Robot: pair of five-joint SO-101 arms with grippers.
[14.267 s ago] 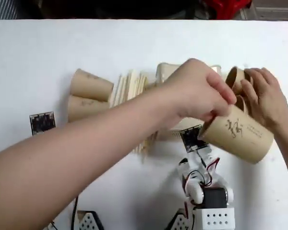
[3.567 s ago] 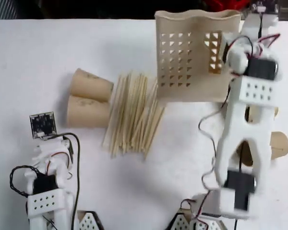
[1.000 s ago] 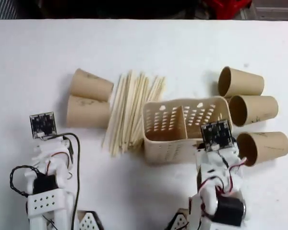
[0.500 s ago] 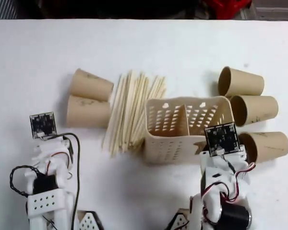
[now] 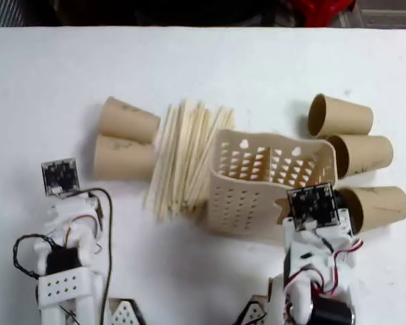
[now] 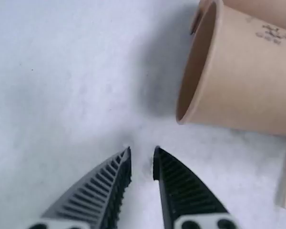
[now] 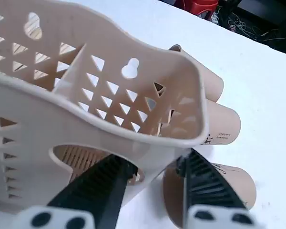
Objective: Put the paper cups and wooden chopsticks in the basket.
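The beige perforated basket (image 5: 267,183) stands tilted at centre right, and my right gripper (image 7: 155,161) is shut on its near wall (image 7: 133,138). Three paper cups lie on their sides to its right: one at the back (image 5: 342,115), one in the middle (image 5: 364,154) and one at the front (image 5: 377,206). Two more cups (image 5: 127,119) (image 5: 124,157) lie on the left. A pile of wooden chopsticks (image 5: 184,152) lies between them and the basket, touching the basket's left side. My left gripper (image 6: 142,153) is slightly open and holds nothing, low over the table short of a cup's mouth (image 6: 238,81).
The left arm (image 5: 62,261) sits at the front left and the right arm (image 5: 317,277) at the front right. White table (image 5: 203,68) stretches open behind the cups. The table edge and dark clutter run along the back.
The basket, standing upright a second ago, has tipped up in the right gripper so its side wall faces the camera. The left arm has kept still.
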